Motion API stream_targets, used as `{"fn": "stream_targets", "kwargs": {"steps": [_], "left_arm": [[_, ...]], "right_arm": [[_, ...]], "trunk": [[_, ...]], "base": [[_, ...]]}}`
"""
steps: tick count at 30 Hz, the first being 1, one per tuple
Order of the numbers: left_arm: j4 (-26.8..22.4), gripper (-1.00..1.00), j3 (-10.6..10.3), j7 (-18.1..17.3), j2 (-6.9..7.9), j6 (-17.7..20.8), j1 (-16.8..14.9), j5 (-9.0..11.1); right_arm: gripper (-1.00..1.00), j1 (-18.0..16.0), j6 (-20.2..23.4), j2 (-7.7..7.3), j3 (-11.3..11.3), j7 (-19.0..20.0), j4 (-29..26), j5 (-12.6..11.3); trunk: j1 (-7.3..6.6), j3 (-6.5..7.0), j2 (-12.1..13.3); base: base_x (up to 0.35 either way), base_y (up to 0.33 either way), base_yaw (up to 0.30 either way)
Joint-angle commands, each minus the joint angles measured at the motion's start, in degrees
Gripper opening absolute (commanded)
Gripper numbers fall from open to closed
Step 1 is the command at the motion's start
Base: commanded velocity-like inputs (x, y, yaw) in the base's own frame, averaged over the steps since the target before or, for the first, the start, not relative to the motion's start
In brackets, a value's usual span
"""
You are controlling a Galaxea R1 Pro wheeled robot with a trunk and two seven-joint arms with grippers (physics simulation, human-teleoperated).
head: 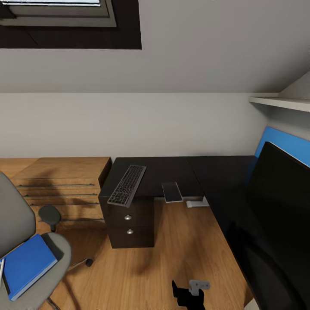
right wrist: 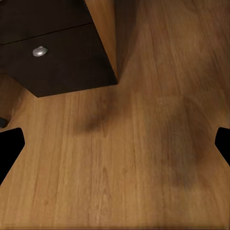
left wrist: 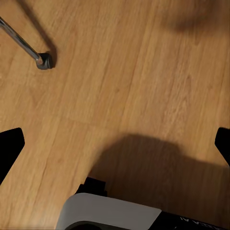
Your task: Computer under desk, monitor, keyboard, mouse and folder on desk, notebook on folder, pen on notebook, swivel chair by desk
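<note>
Wood floor is lying under both wrist cameras. Left claw is standing wide open, holding nothing, fingertips at the frame edges; a chair caster on its chrome leg is showing beyond it. Right claw is likewise spread wide and empty, looking down at the floor just in front of the dark drawer unit.

Judgement: the robot is setting up for the folder move, with no grasp begun.

Blue folder is lying flat on the seat of the swivel chair, at the near left of the head view, low and well apart from both claws. Left claw is the closer one, so it is looking like the better pick.

To do it well: bring the left claw in low over the seat's front edge, pinch the folder by its overhanging near edge, keep it level while lifting, and steer clear of the armrest.

Further off, the keyboard is lying on the black worktop above the drawers, its near end overhanging the edge. A small dark flat item is overhanging beside it; identity unclear. Monitor is standing on the right wing of the worktop.
</note>
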Motion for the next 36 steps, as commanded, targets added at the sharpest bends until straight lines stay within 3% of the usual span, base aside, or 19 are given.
{"fn": "stream_targets", "kwargs": {"steps": [1, 36], "left_arm": [[0.0, 1.00, -0.1, 0.2, -0.01, -0.2, 0.0, 0.1], [0.0, 1.00, -0.1, 0.3, -0.01, -0.2, 0.0, 0.0]], "right_arm": [[1.00, 0.0, -0.2, 0.01, -0.5, 0.5, 0.1, -0.1], [1.00, 0.0, -0.2, 0.01, -0.5, 0.5, 0.1, -0.1]], "trunk": [[-0.01, -0.06, 0.0], [-0.01, -0.06, 0.0]], "base": [[-0.053, -0.007, 0.000], [-0.070, -0.001, 0.000]]}}
